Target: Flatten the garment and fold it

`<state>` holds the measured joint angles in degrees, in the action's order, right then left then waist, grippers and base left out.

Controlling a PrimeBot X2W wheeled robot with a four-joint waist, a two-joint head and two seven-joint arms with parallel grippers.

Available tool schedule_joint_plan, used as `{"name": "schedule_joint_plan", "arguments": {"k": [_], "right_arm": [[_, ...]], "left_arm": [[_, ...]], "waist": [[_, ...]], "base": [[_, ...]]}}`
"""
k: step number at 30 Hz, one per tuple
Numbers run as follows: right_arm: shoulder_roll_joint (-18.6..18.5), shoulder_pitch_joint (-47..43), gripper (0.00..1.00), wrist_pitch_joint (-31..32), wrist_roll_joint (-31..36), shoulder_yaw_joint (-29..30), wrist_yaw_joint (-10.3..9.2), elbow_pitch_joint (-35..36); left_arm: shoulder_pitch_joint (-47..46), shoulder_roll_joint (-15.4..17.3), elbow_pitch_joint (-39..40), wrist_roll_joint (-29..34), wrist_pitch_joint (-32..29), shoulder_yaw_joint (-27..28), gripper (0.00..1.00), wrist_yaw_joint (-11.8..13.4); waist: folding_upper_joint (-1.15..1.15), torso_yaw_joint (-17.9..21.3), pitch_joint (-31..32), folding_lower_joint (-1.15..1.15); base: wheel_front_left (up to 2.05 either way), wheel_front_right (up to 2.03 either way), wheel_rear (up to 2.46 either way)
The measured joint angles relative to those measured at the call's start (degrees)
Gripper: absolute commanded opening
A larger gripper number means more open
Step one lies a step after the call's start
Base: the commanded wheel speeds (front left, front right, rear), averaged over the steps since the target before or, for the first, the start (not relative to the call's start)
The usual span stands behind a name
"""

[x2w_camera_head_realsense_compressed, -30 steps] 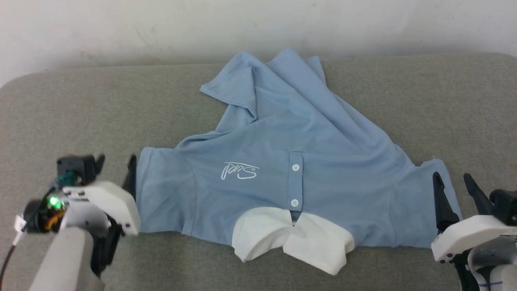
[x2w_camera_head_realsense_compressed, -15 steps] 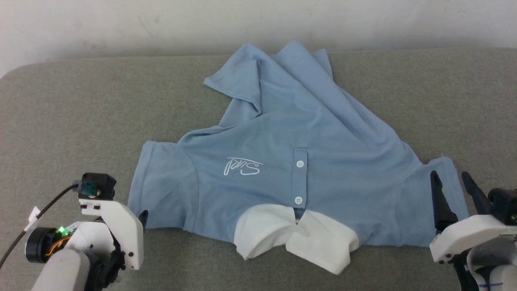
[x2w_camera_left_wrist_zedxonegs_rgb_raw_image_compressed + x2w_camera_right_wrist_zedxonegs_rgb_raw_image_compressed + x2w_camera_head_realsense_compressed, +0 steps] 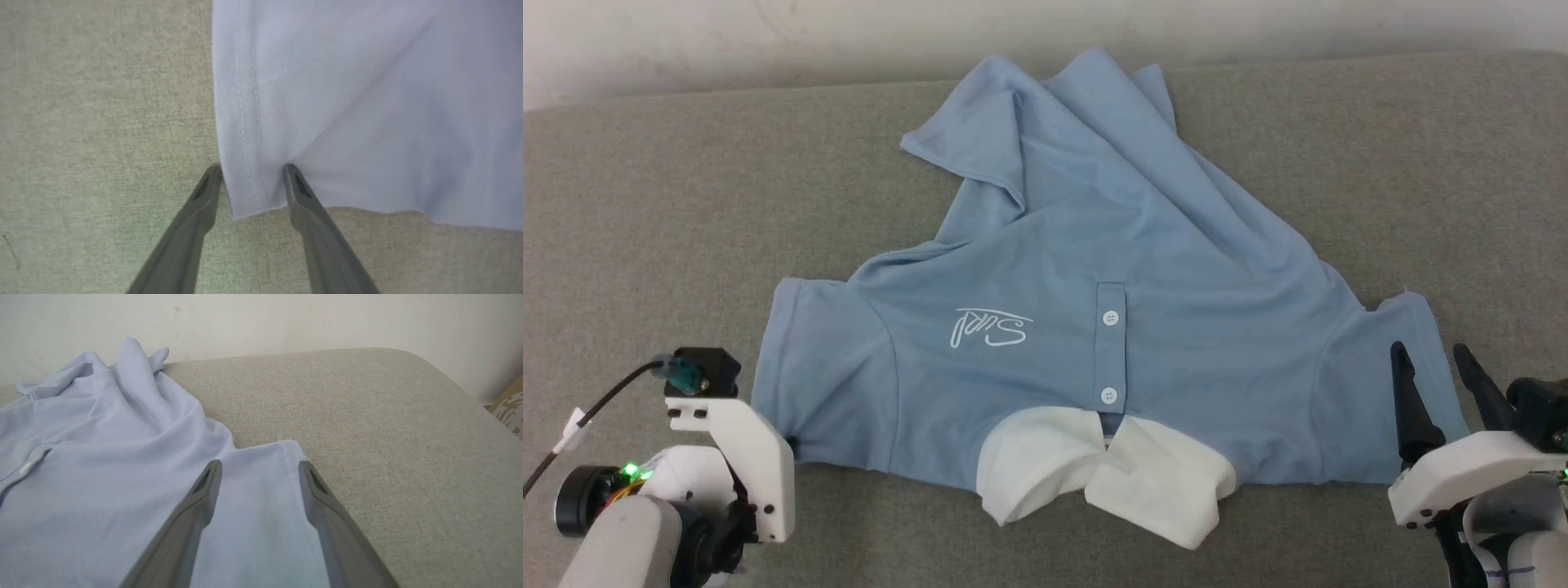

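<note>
Head view: the shirt [image 3: 1094, 269] lies front up on the grey cushion [image 3: 645, 204], collar nearest, hem bunched at the far side. The left gripper [image 3: 780, 447] sits at its left sleeve corner and the right gripper [image 3: 1429, 351] over the right sleeve. Left wrist view: fingers [image 3: 204, 196] parted astride the sleeve's hemmed corner. Right wrist view: jaws wide apart above the sleeve.

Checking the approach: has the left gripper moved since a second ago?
Yes. Against the garment, the left gripper slid along the sleeve edge toward the robot, reaching its near corner.
</note>
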<state>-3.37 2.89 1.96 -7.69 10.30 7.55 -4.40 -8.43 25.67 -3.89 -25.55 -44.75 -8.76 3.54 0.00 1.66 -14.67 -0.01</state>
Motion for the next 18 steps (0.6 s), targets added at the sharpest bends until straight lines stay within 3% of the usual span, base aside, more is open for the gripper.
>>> {"name": "schedule_joint_plan", "arguments": {"k": [3,9,14,18], "right_arm": [[0.0,0.0,1.0,0.0,0.0,0.3,0.0,-0.6],[-1.9,-0.6,1.0,5.1,0.0,1.5,0.0,-0.3],[-4.3,-2.2,1.0,18.9,-1.2,3.9,0.0,1.0],[-5.3,-2.8,1.0,31.5,-2.6,6.0,0.0,2.7]], "left_arm": [[0.3,-0.2,0.1,-0.2,1.3,0.4,0.0,0.1],[5.0,-2.6,4.7,-0.5,7.5,2.8,0.0,3.5],[8.5,-4.0,13.1,-1.8,9.5,5.2,0.0,5.8],[10.4,-4.1,18.6,-2.1,8.5,4.7,0.0,6.2]], "waist": [[0.0,0.2,0.6,0.01],[0.0,-0.3,3.1,0.02],[0.0,-1.5,4.5,0.01],[0.0,-2.5,4.6,0.01]], "base": [[0.0,0.0,0.0],[0.0,0.0,0.0],[0.0,0.0,0.0],[0.0,0.0,0.0]]}}
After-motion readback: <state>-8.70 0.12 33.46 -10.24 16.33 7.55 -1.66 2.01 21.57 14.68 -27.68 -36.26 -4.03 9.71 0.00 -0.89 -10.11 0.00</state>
